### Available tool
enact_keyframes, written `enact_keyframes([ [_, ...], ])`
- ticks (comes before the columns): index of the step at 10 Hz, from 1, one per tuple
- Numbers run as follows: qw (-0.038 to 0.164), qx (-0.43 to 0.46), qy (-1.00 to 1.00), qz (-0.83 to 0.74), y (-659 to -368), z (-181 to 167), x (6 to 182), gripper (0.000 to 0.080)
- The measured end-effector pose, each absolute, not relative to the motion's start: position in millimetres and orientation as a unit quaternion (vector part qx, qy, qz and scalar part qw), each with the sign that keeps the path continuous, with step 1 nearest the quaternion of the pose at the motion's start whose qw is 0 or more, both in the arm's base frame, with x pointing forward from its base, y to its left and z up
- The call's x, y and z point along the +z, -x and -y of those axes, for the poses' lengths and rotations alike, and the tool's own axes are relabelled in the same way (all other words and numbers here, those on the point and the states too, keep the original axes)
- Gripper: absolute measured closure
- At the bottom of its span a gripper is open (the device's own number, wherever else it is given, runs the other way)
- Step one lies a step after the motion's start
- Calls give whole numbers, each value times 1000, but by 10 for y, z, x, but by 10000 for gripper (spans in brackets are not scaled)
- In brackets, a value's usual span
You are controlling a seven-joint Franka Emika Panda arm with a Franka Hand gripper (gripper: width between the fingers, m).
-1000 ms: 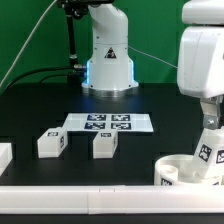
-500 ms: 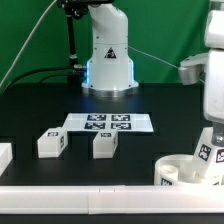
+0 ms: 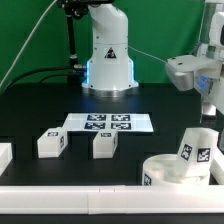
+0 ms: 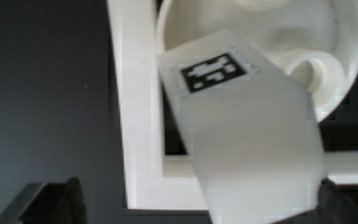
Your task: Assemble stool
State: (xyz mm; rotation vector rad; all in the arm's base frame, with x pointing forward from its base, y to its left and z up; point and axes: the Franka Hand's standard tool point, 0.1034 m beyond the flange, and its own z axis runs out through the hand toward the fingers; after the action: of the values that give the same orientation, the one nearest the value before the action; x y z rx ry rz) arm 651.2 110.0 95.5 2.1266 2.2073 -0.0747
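Exterior view faces table [image 3: 30, 110]; wrist view looks close onto shared leg [image 4: 247, 150].

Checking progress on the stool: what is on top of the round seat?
One leg stands on the seat, its square tag facing the exterior view. The leg covers the spot where it meets the seat, so whether it is fully seated cannot be seen.

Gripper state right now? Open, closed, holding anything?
Gripper: open, holding nothing. It hangs above the leg, which stands on the seat.
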Motion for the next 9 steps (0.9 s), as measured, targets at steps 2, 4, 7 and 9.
enact_keyframes([
  [2, 39, -28, -667, -744, -6512, -1078, 952, 151],
  [4, 39, -28, -675, -736, -6502, -1115, 951, 151],
  [7, 38, -29, -684, -728, -6465, -1094, 947, 151],
  [9, 37, -31, -686, -726, -6449, -998, 952, 151],
])
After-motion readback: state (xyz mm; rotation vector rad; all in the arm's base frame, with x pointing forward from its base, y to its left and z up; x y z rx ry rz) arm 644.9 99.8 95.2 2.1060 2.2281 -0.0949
